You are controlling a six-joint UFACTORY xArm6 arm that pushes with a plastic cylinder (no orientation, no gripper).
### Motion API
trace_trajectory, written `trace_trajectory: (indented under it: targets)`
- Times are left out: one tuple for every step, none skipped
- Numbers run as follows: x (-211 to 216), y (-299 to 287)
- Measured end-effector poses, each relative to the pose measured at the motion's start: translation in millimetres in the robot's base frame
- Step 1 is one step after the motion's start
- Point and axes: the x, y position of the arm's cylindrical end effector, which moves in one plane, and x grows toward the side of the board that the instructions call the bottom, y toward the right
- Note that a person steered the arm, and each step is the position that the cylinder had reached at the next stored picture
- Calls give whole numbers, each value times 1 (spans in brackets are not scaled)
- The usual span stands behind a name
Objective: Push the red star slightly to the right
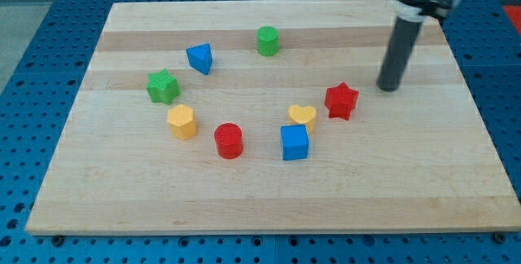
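The red star (342, 100) lies on the wooden board (269, 191), right of centre. My tip (389, 88) stands on the board to the right of the star and a little toward the view's top, apart from it by a small gap. A yellow heart (302, 116) sits just left of the star and slightly below it. A blue cube (295, 143) lies below the heart.
A red cylinder (229, 140) and a yellow hexagon (181, 121) lie at lower left. A green star (163, 86) is at the left, a blue triangle-like block (199, 58) above it, and a green cylinder near the top centre. The board rests on a blue perforated table.
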Motion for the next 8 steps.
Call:
trace_trajectory:
  targets:
    - [49,-7]
    - [101,-49]
    - [143,-118]
    - [148,-149]
    - [148,-147]
    - [140,-144]
    - [137,-144]
    - [136,-144]
